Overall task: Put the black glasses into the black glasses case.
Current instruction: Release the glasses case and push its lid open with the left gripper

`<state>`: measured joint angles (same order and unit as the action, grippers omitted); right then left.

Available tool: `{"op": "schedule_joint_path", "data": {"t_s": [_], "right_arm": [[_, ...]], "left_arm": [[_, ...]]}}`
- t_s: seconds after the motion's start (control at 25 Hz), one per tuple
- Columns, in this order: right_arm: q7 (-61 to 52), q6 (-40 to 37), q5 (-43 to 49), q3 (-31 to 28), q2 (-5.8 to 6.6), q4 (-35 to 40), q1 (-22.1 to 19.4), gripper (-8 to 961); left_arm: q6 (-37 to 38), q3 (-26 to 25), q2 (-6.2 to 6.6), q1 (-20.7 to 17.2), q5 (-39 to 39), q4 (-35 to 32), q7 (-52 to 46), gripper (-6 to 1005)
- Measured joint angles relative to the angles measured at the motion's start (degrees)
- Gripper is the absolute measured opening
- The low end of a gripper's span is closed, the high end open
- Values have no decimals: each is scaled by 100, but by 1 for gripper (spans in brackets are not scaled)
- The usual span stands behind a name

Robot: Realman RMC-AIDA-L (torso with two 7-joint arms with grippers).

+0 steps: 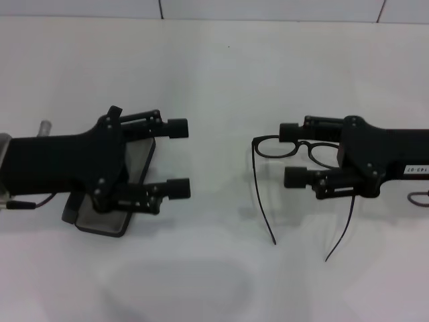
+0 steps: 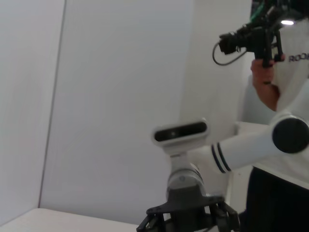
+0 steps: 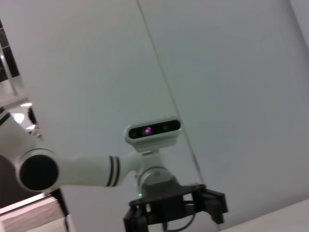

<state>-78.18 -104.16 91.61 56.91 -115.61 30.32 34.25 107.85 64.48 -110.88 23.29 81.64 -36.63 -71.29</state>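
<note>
The black glasses (image 1: 275, 147) lie on the white table right of centre, lenses toward the back. Their thin temple arms (image 1: 263, 201) reach toward the front edge. My right gripper (image 1: 292, 154) is open, one finger on each side of the frame's right lens, its tips pointing toward the table's middle. The black glasses case (image 1: 139, 158) lies at the left with grey lining showing, mostly covered by my left arm. My left gripper (image 1: 178, 158) is open over the case's right edge with nothing between its fingers. Neither wrist view shows the glasses or the case.
The white table (image 1: 214, 67) runs back to a white wall. A small grey cylinder (image 1: 45, 126) shows behind the left arm. In the left wrist view a person (image 2: 285, 72) holding a camera rig stands beside the robot's body.
</note>
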Motion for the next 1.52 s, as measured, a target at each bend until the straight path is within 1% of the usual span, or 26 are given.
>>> {"op": "schedule_joint_path", "data": {"t_s": [0.04, 0.08, 0.12, 0.2, 0.24, 0.32, 0.36, 0.4, 0.44, 0.48, 0.52, 0.56, 0.6, 0.64, 0.68, 0.76, 0.8, 0.84, 0.88, 0.92, 1.0, 1.12, 1.24, 1.4, 1.52], "right_arm": [[0, 0, 0, 0, 0, 0, 0, 805], [66, 81, -62, -19, -2, 2, -41, 805], [194, 371, -292, -63, 11, 32, -214, 804], [283, 539, -488, -163, 33, 81, -402, 803], [334, 565, -566, -278, 41, 116, -516, 803], [423, 476, -631, -633, 43, 191, -726, 802], [458, 373, -639, -846, 41, 223, -827, 801], [482, 278, -639, -1010, 37, 233, -902, 801], [508, 169, -639, -1207, 33, 233, -972, 800], [535, 84, -640, -1345, 33, 215, -1021, 800], [561, 9, -641, -1480, 33, 173, -1063, 799], [599, -53, -644, -1591, 33, 123, -1112, 799], [627, -81, -650, -1634, 32, 95, -1147, 799], [646, -92, -664, -1649, 31, 84, -1180, 798], [685, -102, -689, -1661, 28, 69, -1227, 798], [747, -107, -718, -1664, 20, 13, -1284, 797], [774, -108, -722, -1666, 18, -22, -1290, 796], [796, -108, -724, -1667, 18, -61, -1286, 796], [817, -109, -724, -1670, 18, -87, -1278, 795], [843, -109, -724, -1670, 18, -108, -1266, 795], [875, -108, -724, -1665, 15, -117, -1241, 794], [901, -91, -725, -1631, 9, -125, -1191, 793], [941, -92, -724, -1615, 9, -129, -1178, 791], [985, -100, -720, -1622, 8, -150, -1177, 789], [1011, -111, -718, -1659, 14, -204, -1177, 788]], "left_arm": [[-32, -96, -22, 6, 0, -24, -126, 854], [-131, -252, -64, 13, 25, -130, -457, 851], [-197, -340, -88, 21, 43, -208, -665, 849], [-467, -534, -175, 27, 340, -818, -1737, 844], [-594, -572, -224, 18, 592, -1324, -2405, 842], [-794, -578, -370, -43, 1164, -2380, -3307, 837], [-914, -580, -495, -105, 1524, -3092, -3807, 834], [-1069, -574, -664, -185, 2103, -4032, -4438, 832], [-1144, -565, -743, -217, 2396, -4452, -4739, 819], [-1263, -481, -846, -274, 3029, -5246, -5269, 805], [-1345, -384, -889, -300, 3397, -5711, -5620, 792], [-1425, -168, -899, -345, 3975, -6267, -6214, 779], [-1488, 103, -883, -368, 4500, -6733, -6751, 765], [-1504, 294, -871, -381, 4841, -7006, -7096, 752], [-1504, 625, -863, -384, 5417, -7329, -7523, 751], [-1497, 1039, -868, -388, 6081, -7561, -7948, 750], [-1491, 1470, -875, -397, 6599, -7682, -8310, 749], [-1493, 1592, -875, -397, 6749, -7703, -8426, 748], [-1486, 1909, -877, -402, 7078, -7703, -8672, 744], [-1488, 2084, -879, -401, 7246, -7656, -8797, 741], [-1505, 2341, -883, -380, 7561, -7471, -9010, 734], [-1609, 2517, -893, -314, 7826, -7095, -9139, 723], [-1774, 2589, -887, -240, 7983, -6750, -9201, 713], [-1935, 2567, -866, -154, 8041, -6429, -9174, 699], [-1972, 2452, -842, -23, 8048, -6166, -9166, 688]]}}
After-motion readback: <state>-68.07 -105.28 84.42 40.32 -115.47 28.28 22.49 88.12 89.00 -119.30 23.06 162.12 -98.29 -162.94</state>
